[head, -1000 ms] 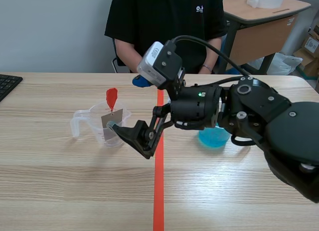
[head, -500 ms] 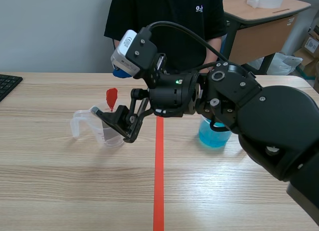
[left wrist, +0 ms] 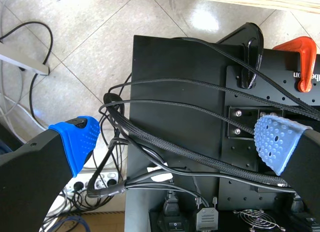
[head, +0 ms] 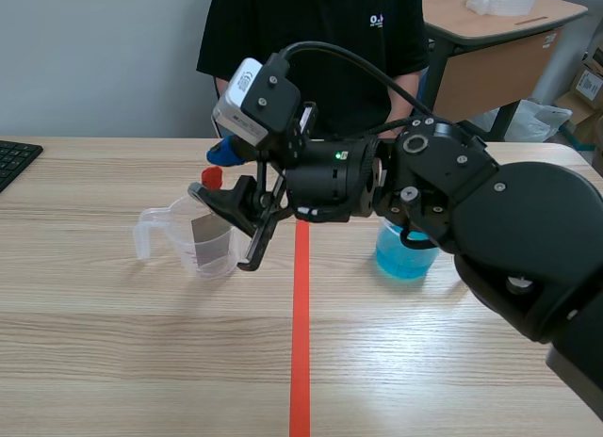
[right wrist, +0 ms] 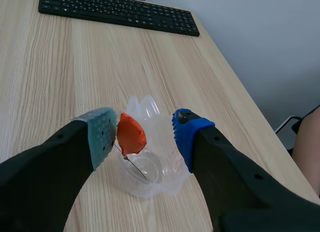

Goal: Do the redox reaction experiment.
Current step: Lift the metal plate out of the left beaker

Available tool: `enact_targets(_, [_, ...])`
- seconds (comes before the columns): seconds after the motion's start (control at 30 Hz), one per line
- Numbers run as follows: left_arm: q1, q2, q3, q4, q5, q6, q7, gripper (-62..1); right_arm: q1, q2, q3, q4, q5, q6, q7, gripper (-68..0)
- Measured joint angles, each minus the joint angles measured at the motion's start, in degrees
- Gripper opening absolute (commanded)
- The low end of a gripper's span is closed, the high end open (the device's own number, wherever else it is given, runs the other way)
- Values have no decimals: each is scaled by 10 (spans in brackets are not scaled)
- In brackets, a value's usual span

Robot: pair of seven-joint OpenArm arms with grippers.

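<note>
Nearest the robot, the left gripper [left wrist: 175,142] is being held wide open with nothing between its fingers, off the table above a black base plate [left wrist: 175,82] strung with cables.

On the table [head: 141,362], just at nine o'clock of the orange tape line [head: 300,343], the clear cup [head: 155,232] is being reached over from the three o'clock side by the right gripper [right wrist: 144,129]. Its fingers are being closed and are gripping nothing. The red clip [right wrist: 131,134] is being bracketed between them, just beside the grey-green pad [right wrist: 102,134] and clear of the blue pad [right wrist: 186,132]; whether the grey-green pad is being touched cannot be told. A grey metal strip [head: 209,232] is being hung from the clip into the cup.

At three o'clock of the cup, beyond the tape line, a beaker of blue liquid [head: 405,258] is being partly hidden by the right arm. At ten o'clock, a keyboard [head: 14,159] is being left at the table's edge. At twelve o'clock, a person [head: 311,41] is being seated across the table.

The step in hand is judged to be the grasping of the clip. Next, the fingers are being called on to close squarely on the red handle, then to lift straight up so that the light cup is not tipped.
</note>
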Motion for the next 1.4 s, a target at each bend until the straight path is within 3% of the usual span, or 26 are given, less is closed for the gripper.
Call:
enact_targets(0.4, [0, 0, 0, 0, 7, 0, 0, 14, -1, 6, 0, 0, 0, 0, 4, -663])
enact_targets(0.63, [0, 0, 0, 0, 17, 0, 0, 14, -1, 6, 0, 0, 0, 0, 21, -660])
enact_targets(0.87, [0, 0, 0, 0, 17, 0, 0, -348, -1, 6, 0, 3, 0, 0, 49, -660])
enact_targets(1.03, [0, 0, 0, 0, 17, 0, 0, -513, -1, 6, 0, 21, 0, 0, 49, -660])
enact_targets(1.1, [0, 0, 0, 0, 17, 0, 0, -558, -1, 6, 1, 30, 0, 0, 49, -660])
enact_targets(1.4, [0, 0, 0, 0, 17, 0, 0, -560, -1, 6, 27, 79, -1, 0, 48, -660])
